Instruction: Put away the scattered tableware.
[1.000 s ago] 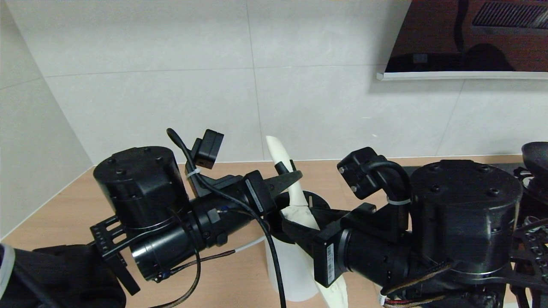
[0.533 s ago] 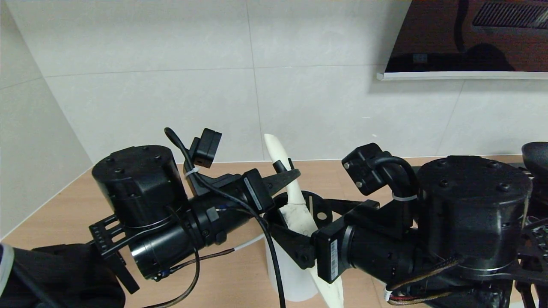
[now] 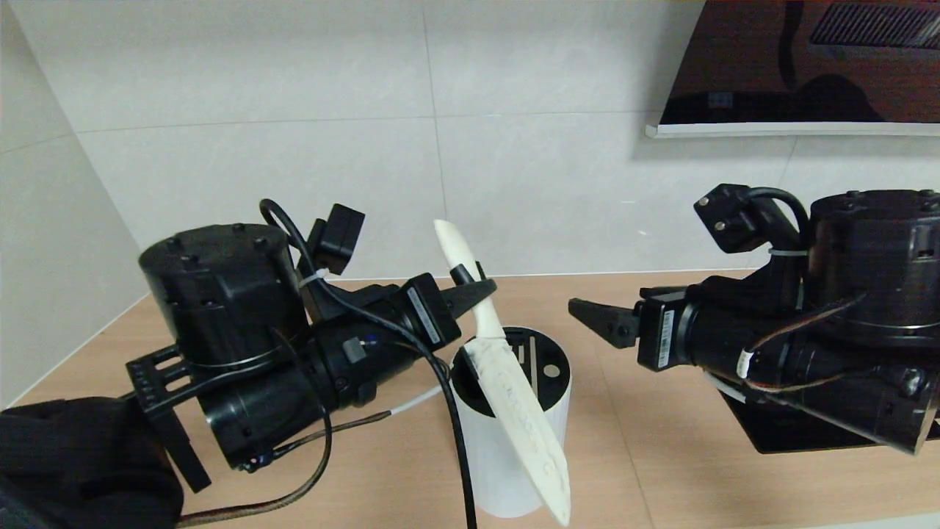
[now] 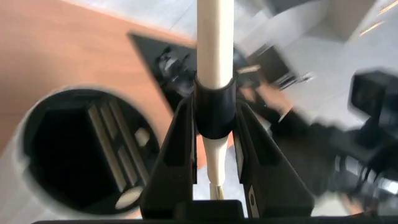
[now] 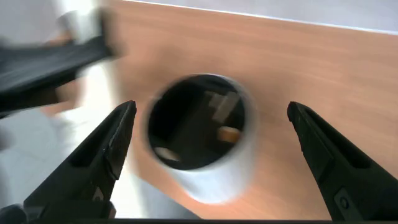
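A white knife (image 3: 514, 411) is held slanted over a white cylindrical holder (image 3: 499, 470) with a black slotted top, standing on the wooden counter. My left gripper (image 3: 474, 294) is shut on the knife's narrow upper part, and the broad end hangs down in front of the holder. In the left wrist view the gripper (image 4: 214, 121) clamps the white shaft (image 4: 214, 37) beside the holder's opening (image 4: 56, 149). My right gripper (image 3: 598, 319) stands open to the right of the holder, holding nothing. In the right wrist view the holder (image 5: 217, 183) lies between its spread fingers (image 5: 118, 143).
A black cooktop (image 3: 793, 433) is set into the counter at the right, under my right arm. A dark range hood (image 3: 808, 66) hangs on the tiled wall above it. Bare counter (image 3: 646, 455) lies between holder and cooktop.
My right gripper has come off the knife and drawn back up and to the right. The left gripper has shifted slightly left and up with the knife still in it.
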### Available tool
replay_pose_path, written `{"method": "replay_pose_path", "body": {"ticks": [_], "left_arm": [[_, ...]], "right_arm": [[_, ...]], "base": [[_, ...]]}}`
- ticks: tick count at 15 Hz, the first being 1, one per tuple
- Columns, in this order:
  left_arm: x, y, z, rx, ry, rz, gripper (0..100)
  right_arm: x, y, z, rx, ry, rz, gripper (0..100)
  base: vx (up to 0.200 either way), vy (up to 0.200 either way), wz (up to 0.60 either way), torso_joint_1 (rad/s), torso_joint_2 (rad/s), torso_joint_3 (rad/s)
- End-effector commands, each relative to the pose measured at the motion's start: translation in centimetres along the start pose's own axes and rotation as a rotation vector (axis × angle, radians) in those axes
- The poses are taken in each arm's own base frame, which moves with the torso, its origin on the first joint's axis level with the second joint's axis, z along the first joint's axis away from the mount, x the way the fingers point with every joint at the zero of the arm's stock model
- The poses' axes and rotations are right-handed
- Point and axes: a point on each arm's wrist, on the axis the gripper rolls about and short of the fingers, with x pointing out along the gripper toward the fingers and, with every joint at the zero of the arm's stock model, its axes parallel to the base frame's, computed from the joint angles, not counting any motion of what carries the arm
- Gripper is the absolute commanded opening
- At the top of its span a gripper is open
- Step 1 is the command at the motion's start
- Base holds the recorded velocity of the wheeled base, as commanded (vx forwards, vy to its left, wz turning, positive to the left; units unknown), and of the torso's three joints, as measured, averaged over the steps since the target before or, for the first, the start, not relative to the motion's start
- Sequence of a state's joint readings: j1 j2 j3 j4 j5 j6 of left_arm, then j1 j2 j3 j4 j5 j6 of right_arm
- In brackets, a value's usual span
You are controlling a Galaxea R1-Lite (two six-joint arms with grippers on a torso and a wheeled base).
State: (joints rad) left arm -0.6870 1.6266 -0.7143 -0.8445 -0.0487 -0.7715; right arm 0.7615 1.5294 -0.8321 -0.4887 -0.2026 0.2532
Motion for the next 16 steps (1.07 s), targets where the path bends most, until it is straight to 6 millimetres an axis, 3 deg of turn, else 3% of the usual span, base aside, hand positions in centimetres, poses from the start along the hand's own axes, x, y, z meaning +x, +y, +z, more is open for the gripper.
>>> {"method": "replay_pose_path", "body": {"ticks": [1, 7, 11, 13, 16], "left_arm": [[-0.9, -1.5, 1.9, 0.017, -0.076, -0.016, 0], [-1.2, -3.4, 5.1, 0.1, -0.22, 0.158, 0], [-1.3, -4.4, 6.7, 0.329, -0.377, 0.338, 0], [-0.9, -5.5, 6.1, 0.432, -0.402, 0.389, 0], [0.1, -6.7, 3.1, 0.497, -0.447, 0.391, 0]], "right_arm": [[-0.6, -0.7, 0.8, 0.011, -0.032, -0.019, 100], [0.3, -1.1, 0.2, 0.008, -0.005, -0.038, 100], [0.8, -1.4, 0.0, 0.008, 0.006, -0.052, 100], [0.7, -1.4, 0.1, 0.008, 0.003, -0.051, 100], [0.8, -1.4, 0.0, 0.008, 0.007, -0.053, 100]], "base": [[0.0, 0.0, 0.0, 0.0, 0.0, 0.0], [0.0, 0.0, 0.0, 0.0, 0.0, 0.0], [0.0, 0.0, 0.0, 0.0, 0.0, 0.0], [0.0, 0.0, 0.0, 0.0, 0.0, 0.0], [0.0, 0.0, 0.0, 0.0, 0.0, 0.0]]}}
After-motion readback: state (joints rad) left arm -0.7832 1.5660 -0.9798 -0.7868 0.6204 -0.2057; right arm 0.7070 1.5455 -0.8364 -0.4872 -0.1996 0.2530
